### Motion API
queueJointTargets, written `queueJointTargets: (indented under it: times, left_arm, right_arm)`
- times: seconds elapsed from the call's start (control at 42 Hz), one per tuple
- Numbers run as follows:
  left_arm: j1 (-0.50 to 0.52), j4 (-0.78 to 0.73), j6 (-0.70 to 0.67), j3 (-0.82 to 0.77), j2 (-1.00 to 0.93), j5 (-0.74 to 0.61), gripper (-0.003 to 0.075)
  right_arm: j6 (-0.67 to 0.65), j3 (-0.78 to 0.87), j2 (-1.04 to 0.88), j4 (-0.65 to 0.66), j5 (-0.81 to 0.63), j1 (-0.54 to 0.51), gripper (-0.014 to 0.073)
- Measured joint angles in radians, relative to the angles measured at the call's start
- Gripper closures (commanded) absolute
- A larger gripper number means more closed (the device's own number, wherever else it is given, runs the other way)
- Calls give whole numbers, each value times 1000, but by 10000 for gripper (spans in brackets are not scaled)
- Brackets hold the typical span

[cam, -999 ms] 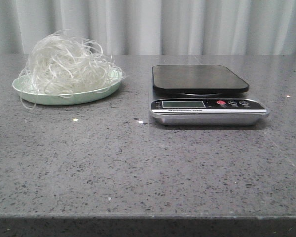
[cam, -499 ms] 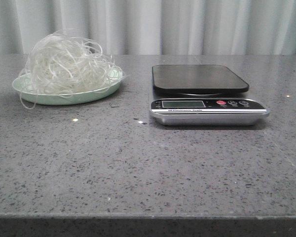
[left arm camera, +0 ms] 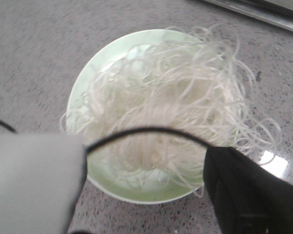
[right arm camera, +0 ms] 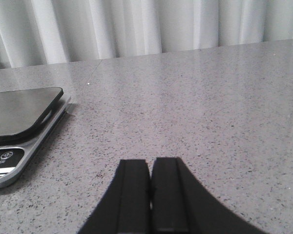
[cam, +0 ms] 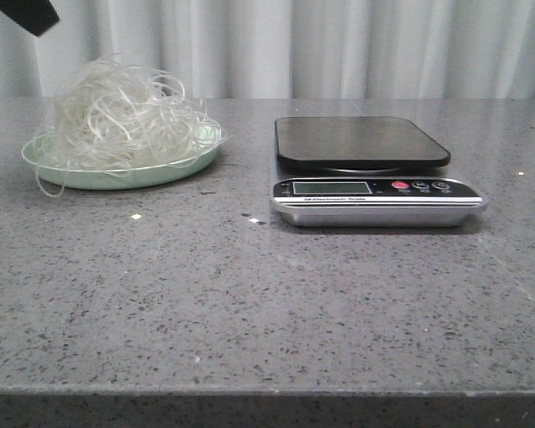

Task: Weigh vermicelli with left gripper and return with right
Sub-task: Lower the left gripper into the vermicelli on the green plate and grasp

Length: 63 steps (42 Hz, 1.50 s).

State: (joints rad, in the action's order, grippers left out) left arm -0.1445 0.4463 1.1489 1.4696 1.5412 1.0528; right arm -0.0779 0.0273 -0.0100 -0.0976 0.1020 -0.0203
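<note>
Left gripper (left arm camera: 146, 180) poised over the vermicelli (cam: 120, 116); right gripper (right arm camera: 150, 195) clenched and empty.

We see the vermicelli heaped on the pale green plate (cam: 116, 174) at the far left of the grey stone table (cam: 267, 294), well apart from the digital kitchen scale (cam: 370, 169) on the right. We read the left fingers (left arm camera: 249, 195) as spread wide above the strands, apparently not yet touching, though the wrist view is blurred. The right fingers (right arm camera: 134, 195) press together near the scale's right side.
</note>
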Motion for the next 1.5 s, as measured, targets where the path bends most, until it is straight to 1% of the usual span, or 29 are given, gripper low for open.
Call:
queueJointTargets:
  times: [0.166, 0.262, 0.452, 0.69, 0.761, 0.809, 0.88, 0.975, 0.999, 1.07, 1.261, 1.498]
  left_arm:
    - [-53, 2, 68, 0, 48, -3, 174]
    - [-68, 2, 77, 0, 77, -31, 174]
    - [-68, 1, 84, 0, 134, -88, 174]
    - [-68, 1, 84, 0, 205, -100, 181]
    - [-68, 1, 84, 1, 216, -100, 218]
    - [-68, 1, 84, 1, 216, -100, 274]
    - [-68, 1, 84, 1, 216, -100, 386]
    - [-68, 1, 84, 1, 216, -100, 569]
    - [-68, 1, 84, 1, 216, -100, 599]
    - [-68, 1, 84, 1, 216, -100, 567]
    - [-68, -1, 84, 16, 216, -82, 576]
    - [-68, -10, 84, 99, 183, -36, 576]
  right_arm:
    - [0, 0, 0, 0, 0, 0, 442]
    - [0, 0, 0, 0, 0, 0, 442]
    - [0, 0, 0, 0, 0, 0, 442]
    - [0, 0, 0, 0, 0, 0, 442]
    - [0, 0, 0, 0, 0, 0, 442]
    - [0, 0, 0, 0, 0, 0, 442]
    - [0, 0, 0, 0, 0, 0, 442]
    - [0, 0, 0, 0, 0, 0, 442]
    - [0, 0, 0, 0, 0, 0, 442]
    - [0, 0, 0, 0, 0, 0, 442]
    - [0, 0, 0, 0, 0, 0, 442]
    - [0, 0, 0, 0, 0, 0, 442]
